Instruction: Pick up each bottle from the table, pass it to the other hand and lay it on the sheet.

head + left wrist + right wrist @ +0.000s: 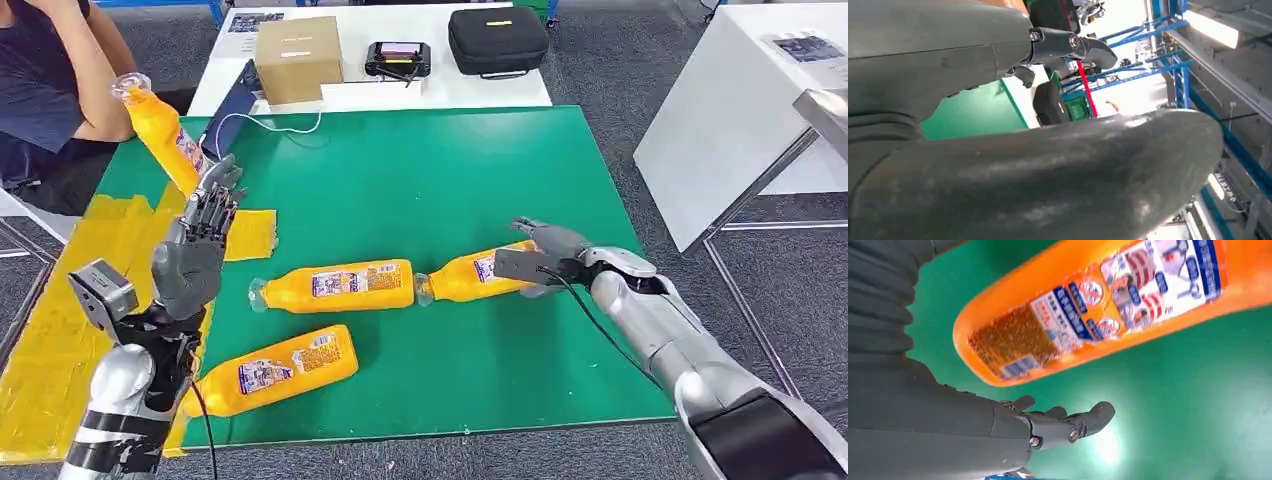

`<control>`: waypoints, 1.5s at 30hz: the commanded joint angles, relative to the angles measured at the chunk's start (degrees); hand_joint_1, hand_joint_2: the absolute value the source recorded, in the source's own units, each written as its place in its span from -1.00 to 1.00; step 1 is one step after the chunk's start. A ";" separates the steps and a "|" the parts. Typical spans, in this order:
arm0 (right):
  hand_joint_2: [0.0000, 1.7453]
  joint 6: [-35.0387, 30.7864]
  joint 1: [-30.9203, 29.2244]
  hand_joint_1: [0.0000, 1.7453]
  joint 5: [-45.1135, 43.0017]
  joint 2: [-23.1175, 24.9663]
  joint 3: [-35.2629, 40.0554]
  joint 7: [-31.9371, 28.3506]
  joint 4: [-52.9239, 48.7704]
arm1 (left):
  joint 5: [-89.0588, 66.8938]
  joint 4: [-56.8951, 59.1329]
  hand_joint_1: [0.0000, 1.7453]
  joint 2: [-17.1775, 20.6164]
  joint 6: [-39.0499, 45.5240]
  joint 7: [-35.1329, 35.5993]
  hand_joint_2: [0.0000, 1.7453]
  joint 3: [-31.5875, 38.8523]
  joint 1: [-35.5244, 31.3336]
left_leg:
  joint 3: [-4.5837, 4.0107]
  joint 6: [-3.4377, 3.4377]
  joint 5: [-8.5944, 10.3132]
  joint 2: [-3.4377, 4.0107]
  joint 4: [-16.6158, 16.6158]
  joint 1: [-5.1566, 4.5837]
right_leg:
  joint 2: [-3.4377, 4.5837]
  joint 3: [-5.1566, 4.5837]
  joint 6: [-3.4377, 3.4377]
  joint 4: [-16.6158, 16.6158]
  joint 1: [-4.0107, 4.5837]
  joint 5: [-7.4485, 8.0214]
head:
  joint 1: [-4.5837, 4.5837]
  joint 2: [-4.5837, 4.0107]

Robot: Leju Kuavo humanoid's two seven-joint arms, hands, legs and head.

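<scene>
One bottle [160, 128] stood upright behind our empty left hand [205, 225]; our right hand [540, 255] (fingers apart) needed to wrap the next bottle [475, 275] squarely.

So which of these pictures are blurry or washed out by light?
Head view: sharp and evenly lit. Left wrist view: the left hand looms soft and dark, background windows blown white. Right wrist view: the bottle label is smeared, with a glare spot on the green mat.

No wording can be read anywhere. The orange bottle [1108, 305] just beside the right hand's fingers [1088, 422] carries a label [1128, 295] of blue, red and white print and a barcode patch, all blurred. The labels on the other bottles [335, 285] on the worktop [450, 180] are too small to make out.
</scene>
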 commanded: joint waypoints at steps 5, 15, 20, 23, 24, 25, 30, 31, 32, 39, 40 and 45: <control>1.00 0.35 -4.56 -1.00 2.22 3.19 9.70 -0.07 13.82 | 1.42 5.57 -1.00 1.37 0.76 -0.45 -1.00 -2.75 -3.27 | 0.11 -0.06 -0.01 -0.08 -0.02 0.04 | 0.20 0.09 -0.08 -0.02 0.01 -0.01 | 0.00 0.00; 1.00 4.71 -4.12 -1.00 11.02 2.18 18.82 2.79 18.37 | 1.88 7.67 -1.00 1.09 0.40 -0.83 -1.00 -3.07 -4.26 | 0.32 -0.10 -0.07 -0.19 -0.03 0.12 | 0.33 0.33 -0.15 -0.07 0.05 -0.07 | 0.00 0.00; 1.00 6.19 1.14 1.00 14.38 0.48 22.66 1.63 20.48 | 2.69 11.50 -1.00 0.66 0.14 -1.77 -1.00 -4.59 -7.13 | 0.32 -0.06 0.01 -0.35 -0.07 0.14 | -0.08 0.37 -0.09 -0.18 0.08 -0.04 | 0.02 0.00; 1.00 5.67 5.10 1.00 15.62 1.48 24.17 1.98 20.88 | 3.04 12.27 -1.00 -0.11 -0.12 -1.87 -1.00 -5.66 -9.20 | 0.62 -0.06 0.00 -0.38 -0.10 0.19 | -0.09 0.64 -0.11 -0.28 0.11 -0.05 | -0.02 0.00; 1.00 5.62 5.96 1.00 15.23 1.70 23.72 2.78 21.11 | 3.25 12.34 -1.00 -0.19 0.25 -1.31 -1.00 -5.99 -9.41 | 0.75 -0.09 0.04 -0.62 -0.18 0.26 | -0.15 0.82 -0.17 -0.41 0.16 -0.04 | 0.02 0.00; 1.00 5.09 6.47 1.00 14.99 2.09 23.44 2.86 20.83 | 3.47 12.28 -1.00 -0.26 0.41 -0.96 -1.00 -6.56 -10.17 | 0.85 -0.07 0.02 -0.58 -0.13 0.29 | -0.21 0.88 -0.16 -0.42 0.18 -0.08 | 0.00 0.00; 1.00 1.59 4.37 1.00 10.19 2.19 17.62 4.07 19.61 | 4.15 11.24 -1.00 1.32 1.43 -1.64 -1.00 -5.71 -7.09 | 1.76 -0.09 -0.32 -0.40 -0.20 0.32 | 0.00 1.19 -0.25 -0.56 0.13 -0.31 | 0.04 0.00; 1.00 -0.94 2.67 1.00 7.69 3.76 14.35 5.30 19.23 | 4.18 9.76 -1.00 1.86 1.76 -2.01 -1.00 -4.18 -4.95 | 1.86 -0.09 -0.38 -0.28 -0.17 0.29 | 0.08 1.27 -0.23 -0.50 0.10 -0.33 | 0.04 0.00; 1.00 -3.53 1.12 1.00 4.36 6.31 10.29 6.49 18.54 | 4.06 8.12 -1.00 2.78 2.23 -2.23 -1.00 -2.32 -2.72 | 1.87 -0.09 -0.35 -0.30 -0.21 0.32 | 0.19 1.27 -0.27 -0.57 0.12 -0.27 | 0.00 0.00; 1.00 -2.99 -0.58 1.00 2.89 9.78 7.70 10.75 16.52 | 3.25 5.88 -1.00 2.90 -0.90 -2.52 -1.00 2.52 0.17 | 1.77 -0.08 -0.36 0.65 -0.10 0.26 | 0.96 1.55 -0.30 -0.31 0.11 -0.04 | 0.04 0.00; 1.00 -5.18 -1.66 1.00 1.18 11.42 5.60 9.79 16.17 | 3.31 5.55 -1.00 3.23 -0.56 -2.58 -1.00 3.97 1.16 | 1.67 -0.13 -0.32 0.57 -0.11 0.32 | 1.10 1.45 -0.37 -0.34 0.18 0.00 | 0.02 0.00; 1.00 -3.49 -6.34 1.00 -13.76 14.32 -4.60 5.40 -3.24 | 4.07 1.55 -1.00 3.87 -4.79 -5.14 -1.00 14.31 8.69 | 1.39 -0.11 -0.40 1.10 0.00 0.25 | 1.42 1.13 -0.26 -0.02 0.13 -0.01 | 0.11 0.00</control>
